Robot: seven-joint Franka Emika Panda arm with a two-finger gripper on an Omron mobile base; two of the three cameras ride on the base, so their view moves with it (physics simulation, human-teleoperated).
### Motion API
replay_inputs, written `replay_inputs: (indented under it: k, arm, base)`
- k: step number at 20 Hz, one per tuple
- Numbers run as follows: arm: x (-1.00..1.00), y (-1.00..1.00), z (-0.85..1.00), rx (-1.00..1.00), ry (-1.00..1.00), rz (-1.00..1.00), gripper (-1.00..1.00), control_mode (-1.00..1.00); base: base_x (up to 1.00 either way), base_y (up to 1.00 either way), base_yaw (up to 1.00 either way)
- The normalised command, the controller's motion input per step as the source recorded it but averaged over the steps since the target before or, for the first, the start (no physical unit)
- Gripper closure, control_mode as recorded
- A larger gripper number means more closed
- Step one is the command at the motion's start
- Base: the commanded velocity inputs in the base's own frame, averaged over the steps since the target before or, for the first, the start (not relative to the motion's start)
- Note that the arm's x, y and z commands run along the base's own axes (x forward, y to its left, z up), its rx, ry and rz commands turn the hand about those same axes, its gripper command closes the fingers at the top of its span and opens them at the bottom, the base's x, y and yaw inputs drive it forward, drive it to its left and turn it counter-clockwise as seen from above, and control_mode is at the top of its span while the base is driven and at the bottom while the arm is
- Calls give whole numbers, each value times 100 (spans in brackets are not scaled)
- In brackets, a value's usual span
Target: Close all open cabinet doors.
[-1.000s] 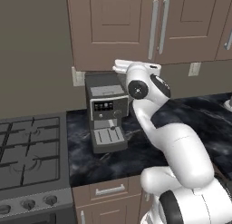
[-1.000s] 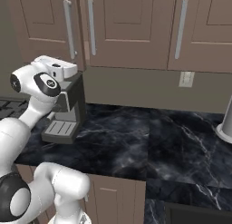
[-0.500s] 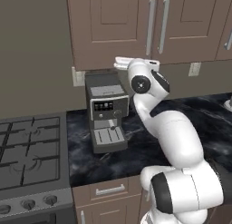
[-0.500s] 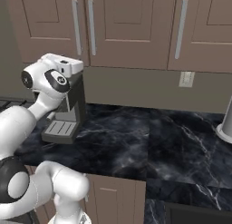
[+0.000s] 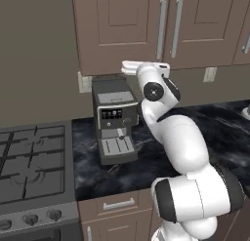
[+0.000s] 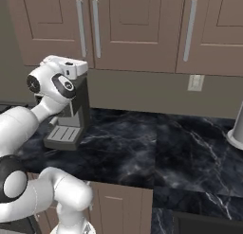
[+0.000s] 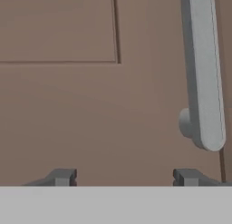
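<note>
Taupe-brown wood cabinet doors (image 5: 119, 28) above tabletop (image 6: 156, 148), rigid, hinged, light swing. Gripper (image 7: 124, 177) right up vs door panel, fingertips (image 7: 61, 177) apart, holding nothing. Silver bar handle (image 7: 204, 73) just beside; prob best push flat on panel nr handle edge.

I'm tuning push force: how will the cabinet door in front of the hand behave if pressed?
The cabinet door looks like a stiff wooden panel, so it should swing, not flex. Its flat face gives the open tool little to slip off. The bar handle seems rigid.
</note>
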Motion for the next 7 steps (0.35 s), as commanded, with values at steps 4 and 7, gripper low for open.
replay_inputs:
  k: [4,7]
  arm:
    - [31,-3,0,0,0,3,-100,-100]
    - [15,-2,0,0,0,2,-100,-100]
  base:
    - [0,0,0]
    - [0,0,0]
